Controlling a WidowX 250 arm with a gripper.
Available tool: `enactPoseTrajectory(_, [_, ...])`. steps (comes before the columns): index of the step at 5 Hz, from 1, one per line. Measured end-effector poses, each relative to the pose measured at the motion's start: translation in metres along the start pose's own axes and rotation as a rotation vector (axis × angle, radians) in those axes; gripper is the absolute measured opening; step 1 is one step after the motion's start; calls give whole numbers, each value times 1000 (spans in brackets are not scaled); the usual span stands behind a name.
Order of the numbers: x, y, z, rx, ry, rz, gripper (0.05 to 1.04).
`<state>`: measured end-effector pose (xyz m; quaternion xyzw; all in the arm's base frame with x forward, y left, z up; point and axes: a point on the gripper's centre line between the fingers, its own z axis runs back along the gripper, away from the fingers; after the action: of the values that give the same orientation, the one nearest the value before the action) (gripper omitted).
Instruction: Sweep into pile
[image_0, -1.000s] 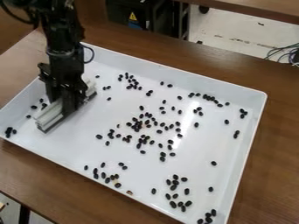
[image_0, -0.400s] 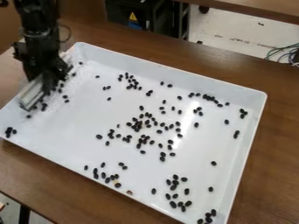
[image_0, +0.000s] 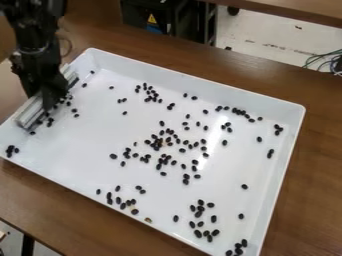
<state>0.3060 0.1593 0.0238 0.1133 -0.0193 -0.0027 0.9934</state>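
At the tray's left side my gripper (image_0: 45, 96) hangs low, shut on a pale sweeping bar (image_0: 30, 112) that lies slantwise along the left wall. Several black beans (image_0: 70, 102) are close beside the bar on its right. More black beans (image_0: 160, 142) lie scattered over the white tray (image_0: 87, 155), densest around its middle. Other groups rest along the far wall (image_0: 239, 112), near the front edge (image_0: 120, 201) and toward the lower right corner (image_0: 200, 212). A small cluster (image_0: 11, 150) sits in the left corner.
The tray's raised walls surround the beans, and a brown table (image_0: 80, 212) extends around it. Behind the table are a dark cabinet (image_0: 157, 15) and some cables (image_0: 327, 61) at the right.
My gripper and the bar have moved left, from inside the tray to its left wall. Beans that the bar and gripper hid before now show to the right of them.
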Motion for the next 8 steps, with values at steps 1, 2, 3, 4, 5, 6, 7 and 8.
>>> enactPoseTrajectory(1, [-2, -4, -8, 20, -10, -16, 357])
enactPoseTrajectory(2, [-4, -10, -11, -4, -18, -14, 357])
enactPoseTrajectory(3, [-4, -9, -14, -3, -34, -17, 357])
enactPoseTrajectory(4, [-3, -16, -20, -50, -17, -22, 357])
enactPoseTrajectory(5, [-1, -38, -16, -151, 19, -2, 357])
enactPoseTrajectory(6, [-3, -73, -4, -271, 16, 29, 357])
enactPoseTrajectory(7, [1, -124, 8, -309, 23, -29, 357])
enactPoseTrajectory(8, [1, -166, 17, -317, 32, -77, 357])
